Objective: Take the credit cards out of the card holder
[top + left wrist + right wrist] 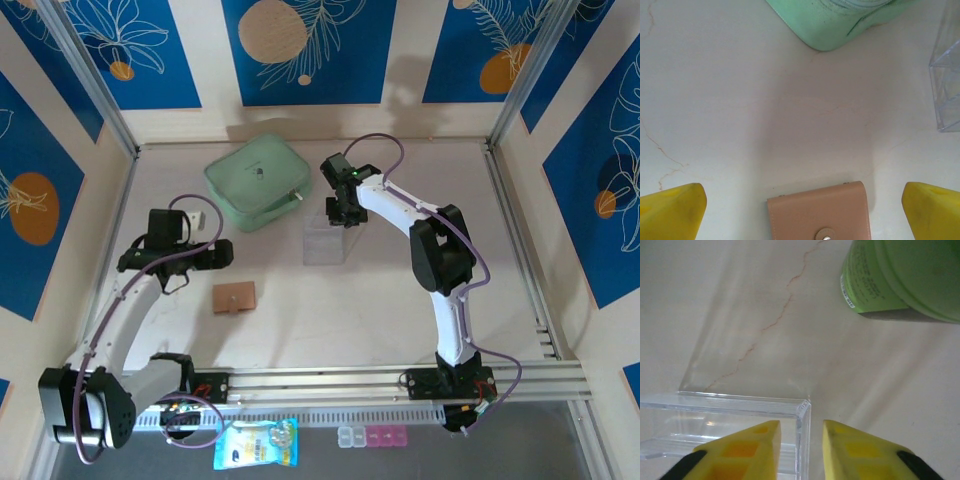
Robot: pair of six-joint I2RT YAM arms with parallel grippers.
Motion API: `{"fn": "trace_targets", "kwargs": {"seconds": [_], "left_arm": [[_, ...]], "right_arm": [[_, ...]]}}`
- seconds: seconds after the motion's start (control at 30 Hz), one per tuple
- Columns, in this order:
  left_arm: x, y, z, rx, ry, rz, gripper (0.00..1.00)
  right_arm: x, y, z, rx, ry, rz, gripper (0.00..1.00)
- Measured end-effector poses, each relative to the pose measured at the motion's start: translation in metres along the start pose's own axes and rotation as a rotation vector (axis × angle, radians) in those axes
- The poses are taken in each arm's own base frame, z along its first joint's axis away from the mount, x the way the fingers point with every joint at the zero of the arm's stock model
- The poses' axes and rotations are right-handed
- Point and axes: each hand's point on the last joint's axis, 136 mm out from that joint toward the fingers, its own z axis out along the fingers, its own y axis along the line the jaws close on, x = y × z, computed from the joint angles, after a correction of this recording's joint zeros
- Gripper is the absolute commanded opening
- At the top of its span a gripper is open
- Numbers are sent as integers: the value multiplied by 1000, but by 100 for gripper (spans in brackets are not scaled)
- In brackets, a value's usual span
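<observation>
Lying flat and snapped shut near the arms, the card holder is found just under the left gripper. The yellow fingers are spread wide, and nothing is held. The holder's long side is set across the gap between them, so the left arm is much nearer. The cards are thought to be shut inside. Farther back, the right gripper is opened only a little, with one wall of the clear box between its fingers, beside the green case.
</observation>
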Motion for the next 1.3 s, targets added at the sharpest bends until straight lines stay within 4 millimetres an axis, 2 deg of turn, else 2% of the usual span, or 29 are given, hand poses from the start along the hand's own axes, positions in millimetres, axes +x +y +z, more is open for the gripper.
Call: {"fn": "trace_targets", "kwargs": {"seconds": [0.17, 0.4, 0.5, 0.6, 0.7, 0.9, 1.07, 1.3], "left_arm": [[7, -8, 10, 52, 47, -66, 100], [19, -27, 32, 122, 96, -146, 100], [24, -29, 47, 132, 138, -185, 100], [31, -33, 63, 156, 193, -217, 100], [40, -38, 79, 179, 248, -239, 100], [51, -42, 93, 198, 294, -249, 100], [61, -46, 95, 189, 320, -234, 100], [90, -61, 80, 151, 347, -160, 100]], "right_arm": [[-2, 1, -18, -18, -27, 0, 49], [8, 3, -75, -125, -100, 20, 59], [17, 6, -87, -170, -111, 24, 60], [28, 8, -90, -191, -101, 22, 61], [40, 8, -84, -197, -78, 22, 61], [63, 4, -68, -182, -19, 18, 62], [69, 7, -70, -188, -16, 13, 62], [72, 17, -81, -206, -43, -8, 63]]}}
